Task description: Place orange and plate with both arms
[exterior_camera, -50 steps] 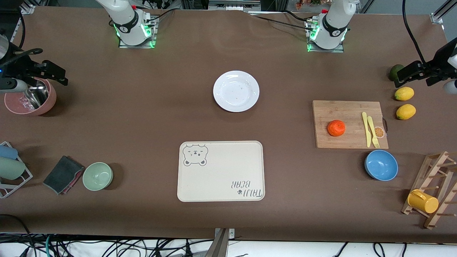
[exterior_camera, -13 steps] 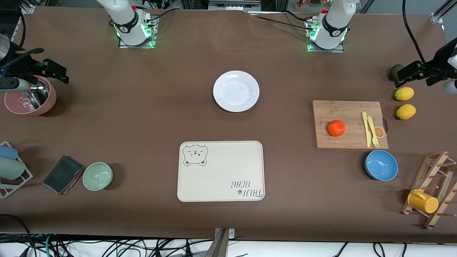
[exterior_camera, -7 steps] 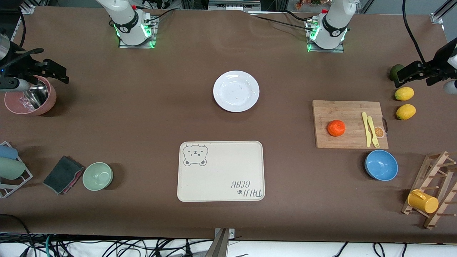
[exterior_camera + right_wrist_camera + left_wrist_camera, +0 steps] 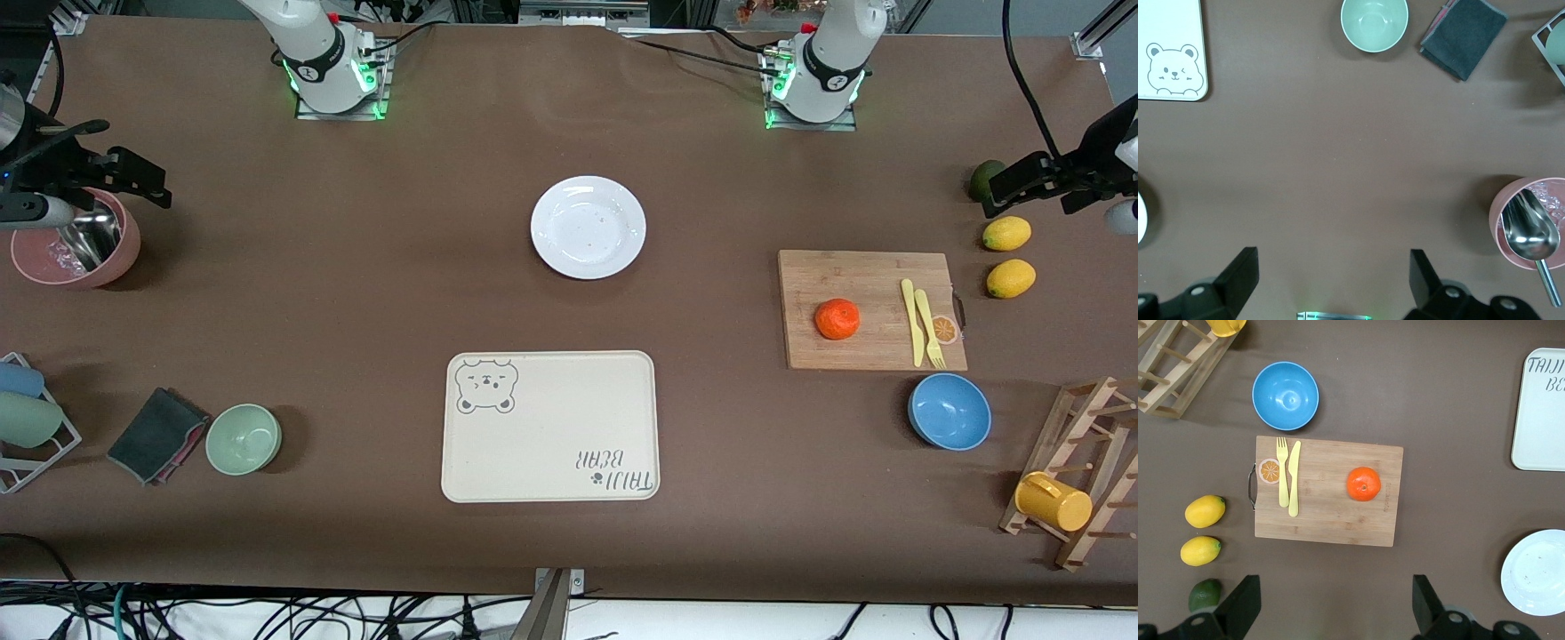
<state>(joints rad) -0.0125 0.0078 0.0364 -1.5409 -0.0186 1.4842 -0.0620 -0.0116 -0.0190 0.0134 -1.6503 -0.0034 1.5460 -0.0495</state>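
Note:
The orange sits on a wooden cutting board toward the left arm's end of the table; it also shows in the left wrist view. The white plate lies empty mid-table, between the two bases and the bear-print tray; its edge shows in the left wrist view. My left gripper is open and empty, up over the dark green fruit and the lemons. My right gripper is open and empty, up over the pink bowl's end of the table.
A yellow knife and fork lie on the board. A blue bowl, two lemons, a dark green fruit and a wooden rack with a yellow cup stand nearby. A pink bowl with a scoop, a green bowl and a cloth are at the right arm's end.
The right gripper has shifted very slightly over the pink bowl. The left gripper, the orange and the plate have not moved.

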